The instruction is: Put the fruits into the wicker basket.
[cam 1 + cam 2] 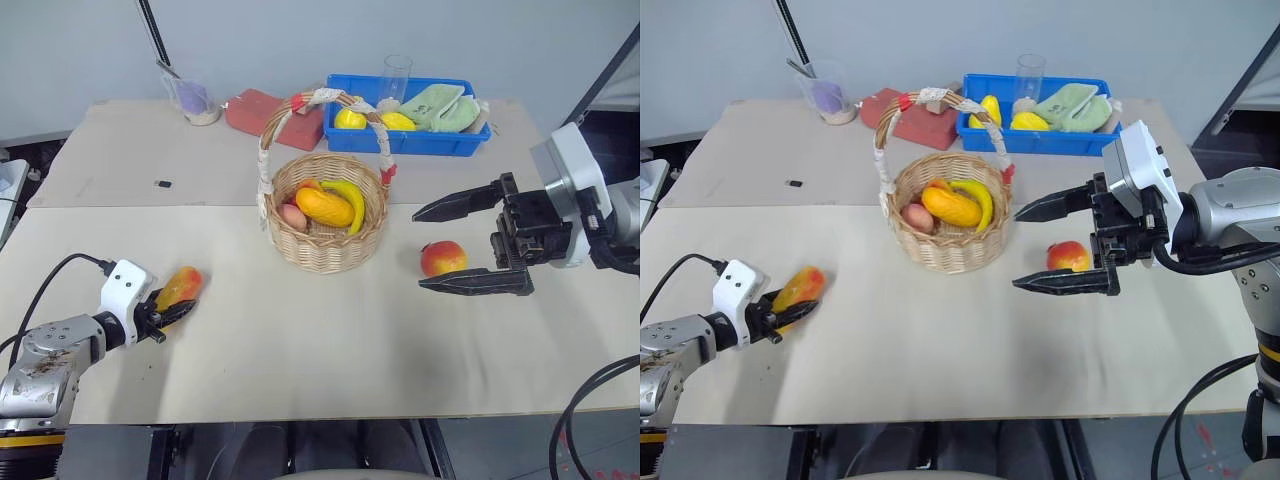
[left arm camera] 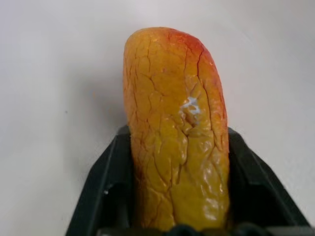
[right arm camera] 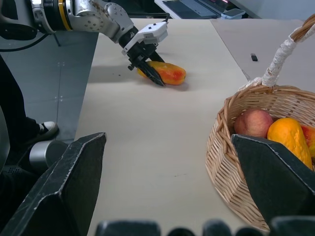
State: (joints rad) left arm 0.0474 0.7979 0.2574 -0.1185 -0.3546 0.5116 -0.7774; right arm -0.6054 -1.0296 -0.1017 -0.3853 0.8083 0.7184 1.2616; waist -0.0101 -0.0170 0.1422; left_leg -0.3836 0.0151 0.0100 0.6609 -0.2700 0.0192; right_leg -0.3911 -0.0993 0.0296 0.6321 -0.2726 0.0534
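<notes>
An elongated yellow-to-red mango-like fruit (image 1: 182, 285) lies at the front left of the table, and my left gripper (image 1: 172, 309) is shut on its near end. In the left wrist view the fruit (image 2: 174, 132) sits squeezed between both black fingers. A round red-and-yellow apple-like fruit (image 1: 443, 258) rests on the table right of the wicker basket (image 1: 325, 250). My right gripper (image 1: 420, 250) hovers open beside the apple, pointing left toward the basket, with nothing between its fingers. The basket holds an orange fruit, a banana and a pinkish round fruit under its arched handle (image 1: 300, 100).
A blue tray (image 1: 410, 142) at the back holds yellow fruits, green cloths and a clear glass (image 1: 395, 75). A red block (image 1: 262, 110) and a plastic cup (image 1: 197, 100) stand back left. A small black item (image 1: 162, 184) lies on the table.
</notes>
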